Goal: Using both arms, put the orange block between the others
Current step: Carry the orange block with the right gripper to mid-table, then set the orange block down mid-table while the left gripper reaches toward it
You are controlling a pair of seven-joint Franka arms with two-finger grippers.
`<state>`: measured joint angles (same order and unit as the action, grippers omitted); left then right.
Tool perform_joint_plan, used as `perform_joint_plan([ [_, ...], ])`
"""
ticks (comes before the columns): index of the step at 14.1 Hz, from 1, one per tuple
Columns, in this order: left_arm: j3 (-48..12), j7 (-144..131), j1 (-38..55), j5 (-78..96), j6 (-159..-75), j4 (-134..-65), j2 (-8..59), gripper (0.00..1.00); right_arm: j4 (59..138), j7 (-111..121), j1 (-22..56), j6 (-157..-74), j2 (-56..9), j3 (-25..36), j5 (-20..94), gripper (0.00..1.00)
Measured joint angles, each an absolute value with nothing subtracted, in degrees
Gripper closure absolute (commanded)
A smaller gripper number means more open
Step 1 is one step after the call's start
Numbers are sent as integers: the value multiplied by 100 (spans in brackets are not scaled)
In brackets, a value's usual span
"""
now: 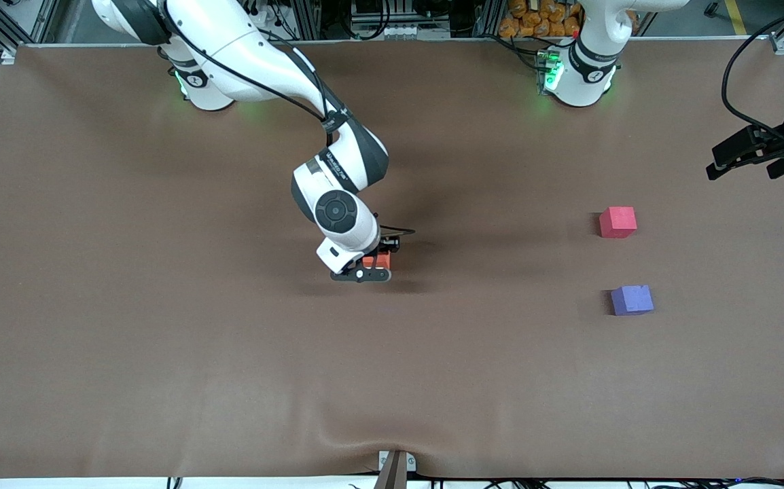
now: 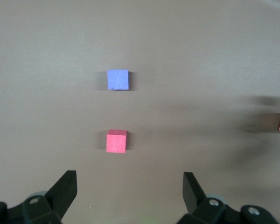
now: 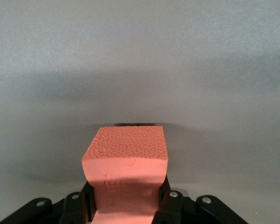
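The orange block (image 3: 126, 163) is squeezed between the fingers of my right gripper (image 1: 373, 266), which is shut on it low over the middle of the brown table (image 1: 161, 339); in the front view only a sliver of the orange block (image 1: 380, 261) shows. The pinkish-red cube (image 1: 617, 222) and the purple-blue cube (image 1: 632, 299) sit toward the left arm's end, the purple-blue one nearer the front camera, with a gap between them. My left gripper (image 1: 749, 153) hangs open above the table's end, looking over the pinkish-red cube (image 2: 116, 141) and the purple-blue cube (image 2: 118, 79).
A bracket (image 1: 395, 465) is clamped at the table's near edge, where the brown cover is slightly wrinkled. The arm bases (image 1: 579, 75) glow green along the back edge. A black cable (image 1: 738, 68) loops to the left arm.
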<state>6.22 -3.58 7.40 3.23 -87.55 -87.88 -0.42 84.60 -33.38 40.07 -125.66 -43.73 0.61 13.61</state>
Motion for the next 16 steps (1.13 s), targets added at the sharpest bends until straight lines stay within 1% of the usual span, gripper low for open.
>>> perform_joint_plan([
  [4,612,-358,745,323,-8752,-8798,-41,0,8459,-3342,4057,-12642,-4449,57,1367,100],
  [5,612,-358,745,323,-8752,-8802,-39,0,8459,-3342,4068,-12649,-4462,57,1368,56],
  [6,612,-358,744,323,-8752,-8806,-37,0,8459,-3342,4075,-12657,-4473,57,1368,1],
  [8,616,-358,742,323,-8752,-8811,-37,0,8455,-3332,4108,-12746,-4480,51,1367,0],
  [11,622,-358,739,323,-8752,-8813,-36,0,8454,-3342,4363,-13084,-4503,50,1366,0],
  [16,592,-359,794,324,-8754,-8822,62,0,8425,-3347,4434,-13088,-4504,127,1366,0],
])
